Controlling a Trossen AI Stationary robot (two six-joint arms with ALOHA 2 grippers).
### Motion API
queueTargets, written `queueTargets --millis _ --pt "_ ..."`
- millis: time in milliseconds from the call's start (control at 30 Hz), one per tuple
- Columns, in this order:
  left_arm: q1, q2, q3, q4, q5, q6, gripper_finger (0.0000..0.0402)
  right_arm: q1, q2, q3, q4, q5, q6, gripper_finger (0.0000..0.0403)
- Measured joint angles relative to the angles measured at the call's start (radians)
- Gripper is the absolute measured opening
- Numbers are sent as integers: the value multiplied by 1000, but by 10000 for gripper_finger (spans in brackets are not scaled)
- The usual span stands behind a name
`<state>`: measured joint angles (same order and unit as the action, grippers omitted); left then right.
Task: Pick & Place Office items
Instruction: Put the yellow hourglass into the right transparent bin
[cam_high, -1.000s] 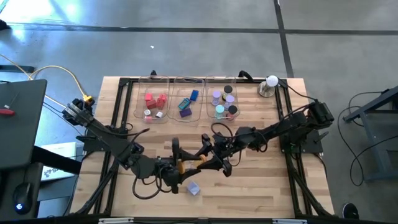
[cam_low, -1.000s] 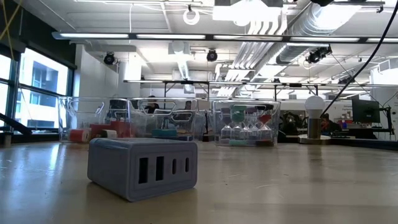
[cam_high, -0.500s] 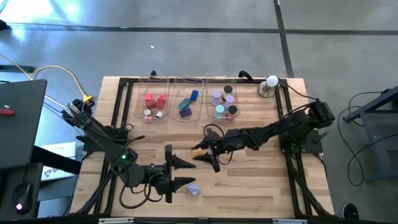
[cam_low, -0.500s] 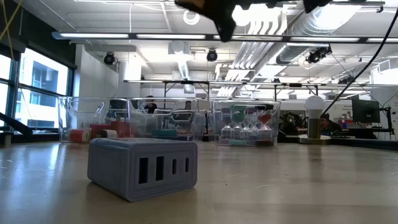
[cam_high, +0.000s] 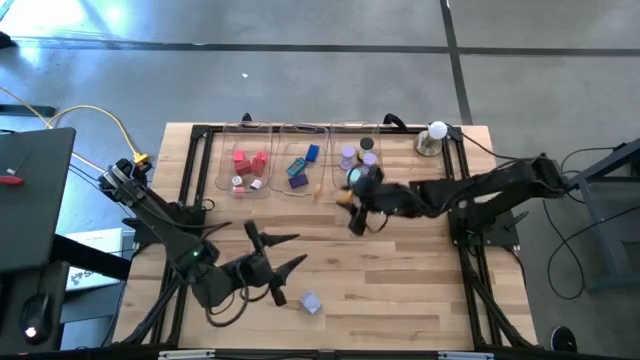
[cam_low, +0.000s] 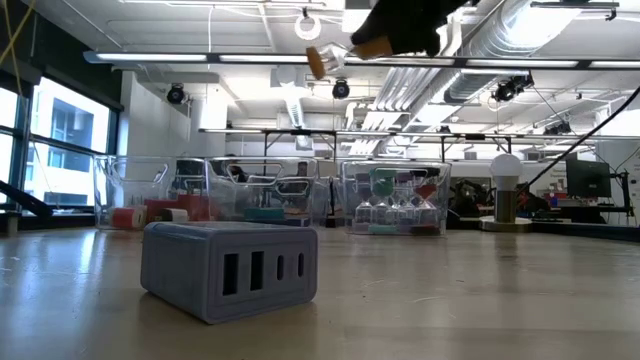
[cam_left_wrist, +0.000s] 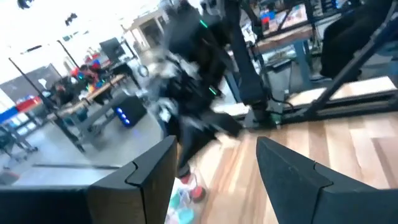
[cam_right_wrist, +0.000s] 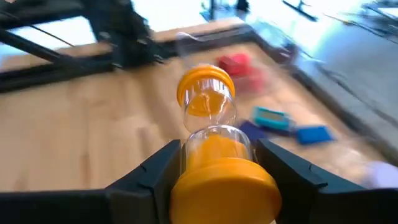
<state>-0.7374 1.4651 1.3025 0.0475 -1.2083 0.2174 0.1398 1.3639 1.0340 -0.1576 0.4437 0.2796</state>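
Nearest, a grey-lilac plastic block with slots (cam_high: 311, 303) lies loose on the wooden table (cam_high: 420, 300), one item left. Just beside it the left gripper (cam_high: 283, 252) hangs open and empty. Farther on, the right gripper (cam_right_wrist: 214, 155) clamps an orange-capped clear sand timer (cam_right_wrist: 209, 118) (mid-air, near the trays). Three clear plastic trays (cam_high: 243, 130) hold most pieces.

Grey concrete floor (cam_high: 300, 70) seen around wooden table (cam_high: 400, 290). Ceiling (cam_low: 200, 30) fitted with strip lights (cam_low: 180, 57) and exposed ducts (cam_low: 490, 30). Large windows (cam_low: 60, 150) noted at one side. Desks (cam_left_wrist: 106, 93) observed beyond.
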Motion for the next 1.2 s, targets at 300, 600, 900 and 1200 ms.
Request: queueTargets --millis 300,600,900,1200 --pt "79 -27 0 -494 150 -359 211 -191 40 221 -339 -6 -22 182" --pt "173 -72 0 -900 464 -771 211 -365 151 414 -529 -13 -78 182" --pt "143 -69 -33 -925 485 -821 211 -526 365 643 -742 -111 -131 182" --pt "94 -69 -119 -924 484 -884 211 -621 546 768 -857 -142 -177 182"
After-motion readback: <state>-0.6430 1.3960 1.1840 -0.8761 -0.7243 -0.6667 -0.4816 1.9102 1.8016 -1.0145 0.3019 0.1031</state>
